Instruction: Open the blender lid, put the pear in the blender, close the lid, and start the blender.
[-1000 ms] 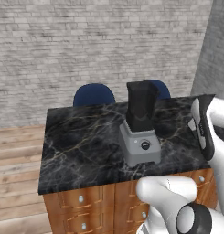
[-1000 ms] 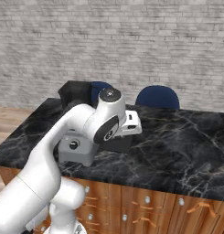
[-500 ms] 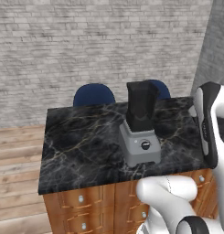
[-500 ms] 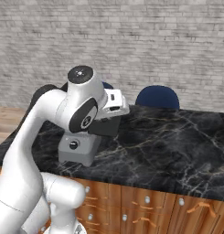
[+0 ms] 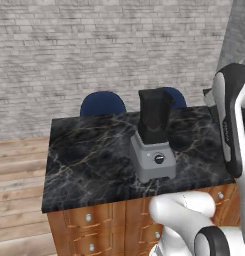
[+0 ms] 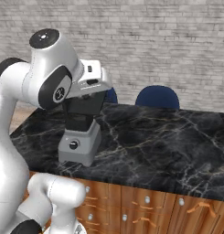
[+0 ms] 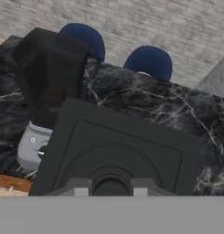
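Closing the blender with the lid is the step in hand, judging from how things lie. The claw (image 7: 110,188) is clamped on the blender lid (image 7: 118,146), with its two tips apart, on either side of the round knob of this flat black cap. The lid hangs above the tabletop (image 5: 84,155), off the jar and to one side of it. The blender (image 5: 154,135) stands close to the front edge of the tabletop, about midway along it, with its round knob (image 5: 159,159) turned to the front. In the hand view the dark jar (image 7: 49,73) looks open at the top.

To do this step well, the robot should probably carry the lid level to over the jar's open top, so that no corner of it knocks the tall appliance. The jar mouth seems the right place, because the lid is needed now for closing. It is better to lower the lid until it sits flat on the jar and only then to part the tips, since a cap dropped from height could slide over the front edge. The way to the jar mouth should stay free for the lid.
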Robot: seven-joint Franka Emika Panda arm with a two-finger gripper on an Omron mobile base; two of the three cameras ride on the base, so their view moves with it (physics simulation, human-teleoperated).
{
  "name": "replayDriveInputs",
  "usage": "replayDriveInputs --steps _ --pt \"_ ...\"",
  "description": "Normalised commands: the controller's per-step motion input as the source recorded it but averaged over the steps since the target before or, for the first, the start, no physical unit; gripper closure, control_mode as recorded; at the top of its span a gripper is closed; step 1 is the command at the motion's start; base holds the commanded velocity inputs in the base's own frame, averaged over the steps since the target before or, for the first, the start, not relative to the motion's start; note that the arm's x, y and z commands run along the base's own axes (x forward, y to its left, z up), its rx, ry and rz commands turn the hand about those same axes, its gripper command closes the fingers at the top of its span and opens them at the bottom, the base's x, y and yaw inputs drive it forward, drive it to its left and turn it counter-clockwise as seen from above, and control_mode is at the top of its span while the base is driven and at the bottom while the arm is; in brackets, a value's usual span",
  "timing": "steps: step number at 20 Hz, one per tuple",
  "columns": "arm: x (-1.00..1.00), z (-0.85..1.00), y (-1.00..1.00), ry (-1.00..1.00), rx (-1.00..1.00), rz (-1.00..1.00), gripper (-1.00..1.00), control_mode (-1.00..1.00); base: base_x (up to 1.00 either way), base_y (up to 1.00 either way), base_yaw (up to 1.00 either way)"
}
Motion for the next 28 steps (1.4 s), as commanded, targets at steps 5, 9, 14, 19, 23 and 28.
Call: replayDriveInputs --steps 5,9,14,19,23,28 --pt "0.0 0.47 0.61 0.0 0.0 0.0 1.0 -1.0 0.0 0.0 0.0" --pt "0.31 0.06 0.55 0.03 0.0 0.0 1.0 -1.0 0.0 0.0 0.0" --pt "0.58 0.0 0.49 0.13 -0.01 0.0 1.0 -1.0 0.0 0.0 0.0" --pt "0.58 -0.09 0.44 0.17 -0.04 0.0 1.0 -1.0 0.0 0.0 0.0" --pt "0.54 -0.26 0.2 0.14 -0.01 0.0 1.0 -1.0 0.0 0.0 0.0" --pt "0.45 -0.36 0.0 0.03 0.01 0.01 1.0 -1.0 0.0 0.0 0.0"
